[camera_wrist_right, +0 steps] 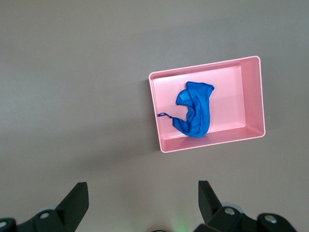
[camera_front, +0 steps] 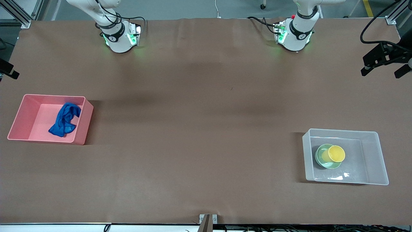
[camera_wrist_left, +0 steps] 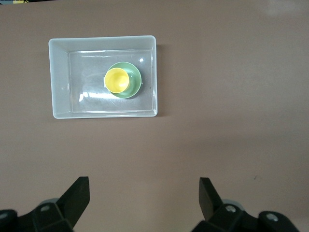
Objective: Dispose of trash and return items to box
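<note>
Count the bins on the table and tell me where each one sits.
2. The pink bin sits toward the right arm's end, holding the blue cloth; the clear bin sits toward the left arm's end, holding the bowl and cup.

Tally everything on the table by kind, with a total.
Bins: 2, a pink bin and a clear bin
Cloths: 1, a blue cloth
Cups: 1, a yellow cup
Bowls: 1, a green bowl
Total: 5

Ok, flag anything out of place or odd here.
Nothing stands out. The cloth lies in the pink bin; the cup sits upright in the bowl inside the clear box. Both grippers are open, empty and raised.
</note>
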`<state>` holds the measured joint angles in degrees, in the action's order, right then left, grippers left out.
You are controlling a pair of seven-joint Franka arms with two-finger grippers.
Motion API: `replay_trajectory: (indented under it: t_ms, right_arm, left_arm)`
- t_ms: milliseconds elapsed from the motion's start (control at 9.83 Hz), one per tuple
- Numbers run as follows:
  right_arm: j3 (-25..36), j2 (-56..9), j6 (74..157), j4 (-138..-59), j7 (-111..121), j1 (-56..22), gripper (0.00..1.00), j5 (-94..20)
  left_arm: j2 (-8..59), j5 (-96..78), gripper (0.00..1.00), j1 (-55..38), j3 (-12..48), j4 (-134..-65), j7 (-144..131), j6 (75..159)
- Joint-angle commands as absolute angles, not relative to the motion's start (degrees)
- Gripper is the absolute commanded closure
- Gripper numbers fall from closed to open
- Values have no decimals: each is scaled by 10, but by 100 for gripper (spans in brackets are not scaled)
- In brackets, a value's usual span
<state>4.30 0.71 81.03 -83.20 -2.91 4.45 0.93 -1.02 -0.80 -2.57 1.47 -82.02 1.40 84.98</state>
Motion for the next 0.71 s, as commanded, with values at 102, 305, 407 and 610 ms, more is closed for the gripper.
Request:
replay_trajectory:
  t_ms: [102,305,407,610]
  right_arm:
    - [41,7,805,-829,-25,47,0,11]
    - [41,7,805,-829,-25,47,0,11]
    - [41,7,805,-829,-25,47,0,11]
    - [41,7,801,-829,-25,47,0,11]
  left_arm:
    - [6,1,0,-23,32,-817,-43,816]
    - [0,-1,0,-22,32,-825,-26,811]
    - [-5,-1,0,-22,32,-837,-19,809]
    - [-5,-2,0,-22,32,-837,-18,810]
